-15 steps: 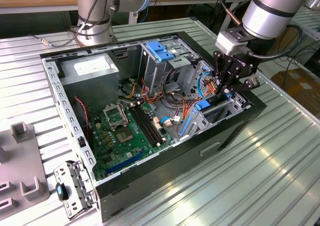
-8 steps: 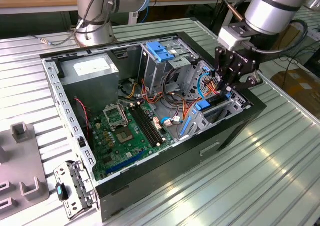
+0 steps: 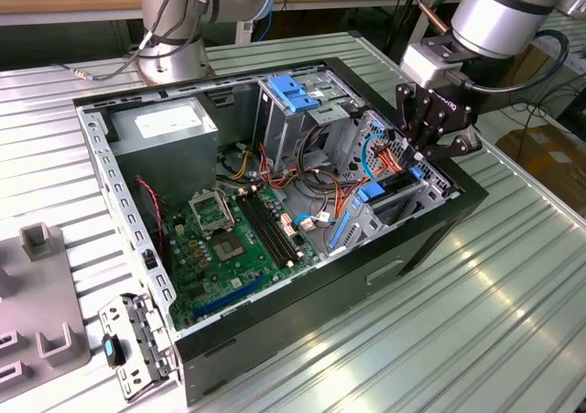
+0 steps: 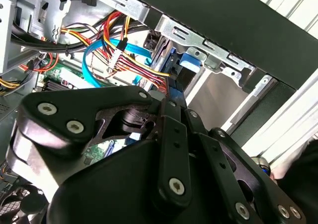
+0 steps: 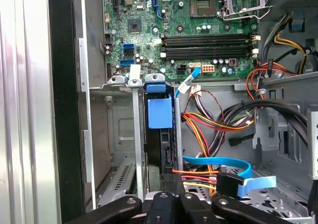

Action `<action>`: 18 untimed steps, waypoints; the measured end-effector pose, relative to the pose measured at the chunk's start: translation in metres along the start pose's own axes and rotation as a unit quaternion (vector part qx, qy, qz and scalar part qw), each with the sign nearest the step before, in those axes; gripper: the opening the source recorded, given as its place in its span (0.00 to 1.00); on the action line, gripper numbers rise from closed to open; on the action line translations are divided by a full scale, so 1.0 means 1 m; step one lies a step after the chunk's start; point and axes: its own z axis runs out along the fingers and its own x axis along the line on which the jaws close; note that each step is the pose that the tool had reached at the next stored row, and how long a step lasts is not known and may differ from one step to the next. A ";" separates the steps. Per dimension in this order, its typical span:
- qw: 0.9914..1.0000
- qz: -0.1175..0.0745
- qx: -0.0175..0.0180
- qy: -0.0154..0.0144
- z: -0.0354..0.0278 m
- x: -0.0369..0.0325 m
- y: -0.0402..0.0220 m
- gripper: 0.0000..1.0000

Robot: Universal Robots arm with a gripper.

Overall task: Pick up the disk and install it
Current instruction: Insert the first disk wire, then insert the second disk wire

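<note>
Disk (image 5: 160, 134) mostly hidden in bay

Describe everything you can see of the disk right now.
The disk stands on edge in a grey metal bay inside the computer case, seen edge-on: a dark narrow side carrying a blue plastic rail with a broad tab. Metal walls flank it; coloured cables run alongside. The gripper sits at its near end; contact is unclear.
</note>
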 end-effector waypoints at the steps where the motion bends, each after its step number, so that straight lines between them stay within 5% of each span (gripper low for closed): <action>1: 1.000 0.000 0.000 0.000 -0.0001 0.0000 0.0000 0.11; 18: 1.000 0.000 0.000 0.000 -0.0005 0.0003 0.0071 0.11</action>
